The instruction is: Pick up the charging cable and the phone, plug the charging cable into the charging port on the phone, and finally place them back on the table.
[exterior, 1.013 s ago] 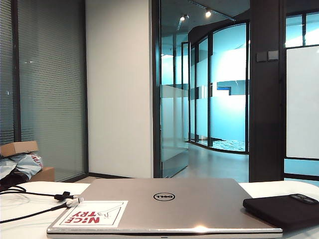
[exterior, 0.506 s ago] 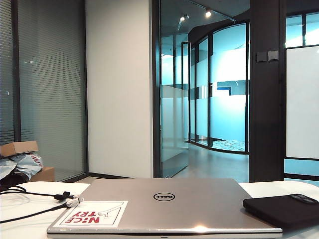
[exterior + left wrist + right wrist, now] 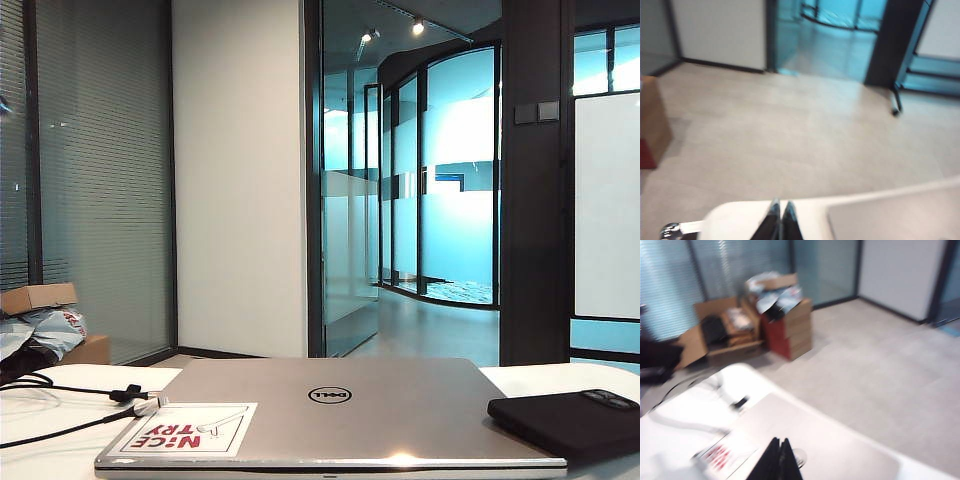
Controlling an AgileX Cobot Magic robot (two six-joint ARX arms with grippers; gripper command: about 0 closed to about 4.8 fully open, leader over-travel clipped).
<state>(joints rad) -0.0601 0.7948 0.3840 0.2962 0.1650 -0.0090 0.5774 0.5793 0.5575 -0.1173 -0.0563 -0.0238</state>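
Left gripper (image 3: pixel 780 212) pinched closed, empty, up above the white table (image 3: pixel 810 212) edge; right gripper (image 3: pixel 780 450) likewise closed and empty, above the closed silver laptop (image 3: pixel 330 410), neither touching anything. Charging cable (image 3: pixel 70 392) lies on the table just left of the laptop, its plug tip by the red-lettered sticker (image 3: pixel 185 430); phone (image 3: pixel 570 420) lies flat just right of the laptop. Cardboard boxes (image 3: pixel 740 325) of clutter sit on the pale floor (image 3: pixel 790 130) beyond, glass partitions behind.
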